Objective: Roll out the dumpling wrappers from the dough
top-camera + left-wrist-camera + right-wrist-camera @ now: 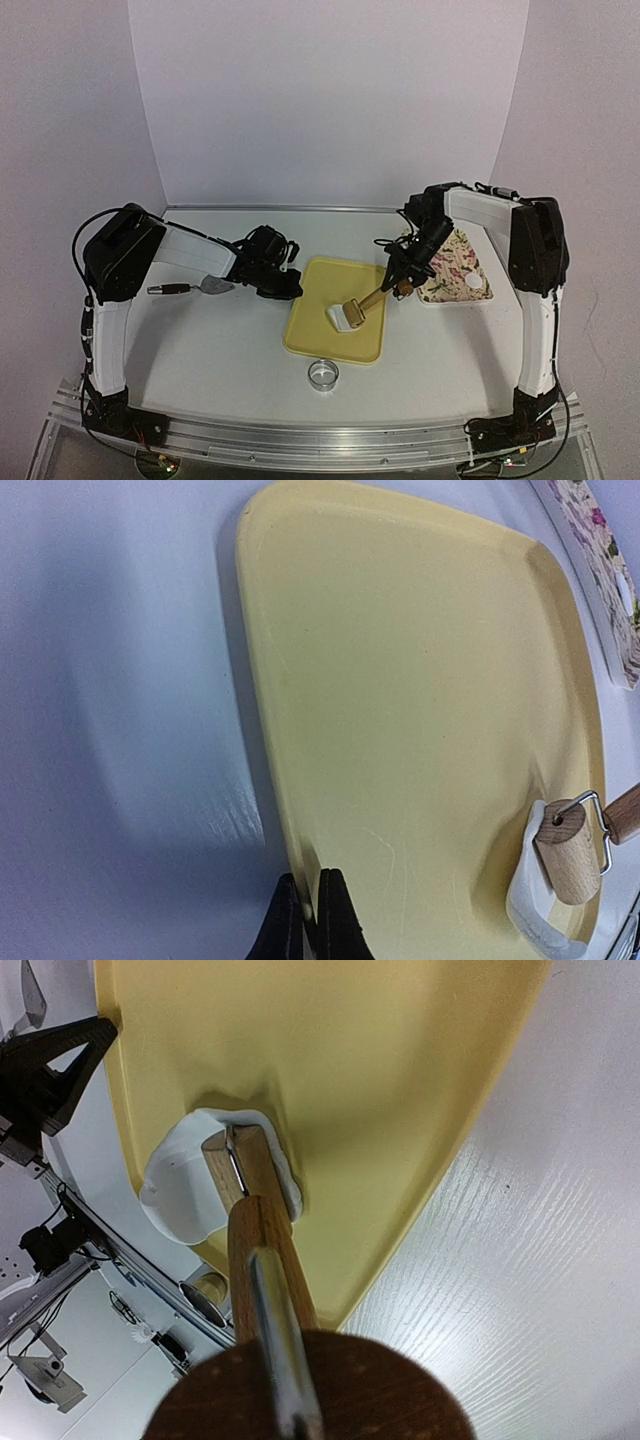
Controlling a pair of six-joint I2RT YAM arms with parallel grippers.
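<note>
A white lump of dough (pixel 340 318) lies on the near part of the yellow tray (pixel 320 285). A small wooden roller (pixel 354 312) rests on it. My right gripper (pixel 405 268) is shut on the roller's wooden handle (pixel 262 1250), whose larger second roller head hides the fingers in the right wrist view. There the small roller head (pixel 240 1165) presses into the dough (pixel 180 1195). My left gripper (pixel 310 905) is shut on the tray's left rim (pixel 285 810). One dumpling wrapper (pixel 473 283), a small white disc, lies on the floral plate (pixel 450 262).
A shiny round ring cutter (pixel 322 374) stands on the table just in front of the tray. A scraper with a dark handle (pixel 190 288) lies under my left arm. The floral plate sits close to the tray's right side.
</note>
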